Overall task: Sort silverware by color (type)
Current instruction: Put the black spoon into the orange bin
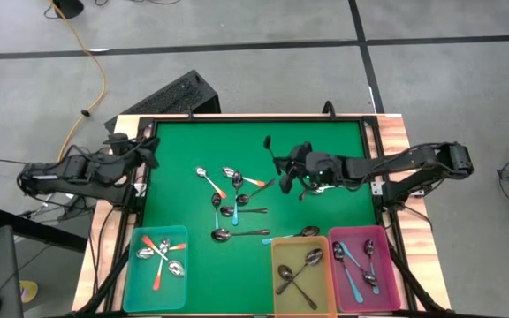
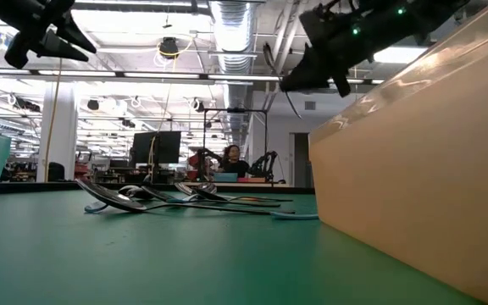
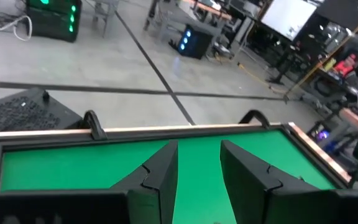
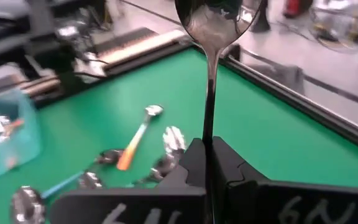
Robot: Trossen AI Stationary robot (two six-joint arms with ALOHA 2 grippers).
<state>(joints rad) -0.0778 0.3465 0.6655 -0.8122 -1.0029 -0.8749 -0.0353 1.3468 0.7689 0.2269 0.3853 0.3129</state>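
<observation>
Right wrist view: right gripper (image 4: 207,155) pinches slim spoon (image 4: 211,37) — glossy metal bowl.

High view: straight down on the whole desk (image 1: 325,150) and both arms. Low view: level at desk height, close beside the yellow bin (image 2: 422,152), facing the room. Wrist views: each looks forward past its own jaws, sharing the green desk surface.

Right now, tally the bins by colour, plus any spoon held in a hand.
Teal bin: 1
Yellow bin: 1
Pink bin: 1
Metal spoon held in the right hand, above the mat: 1
Left hand, open at the mat's left edge: 0 spoons
Total: 3 bins, 1 held spoon
</observation>
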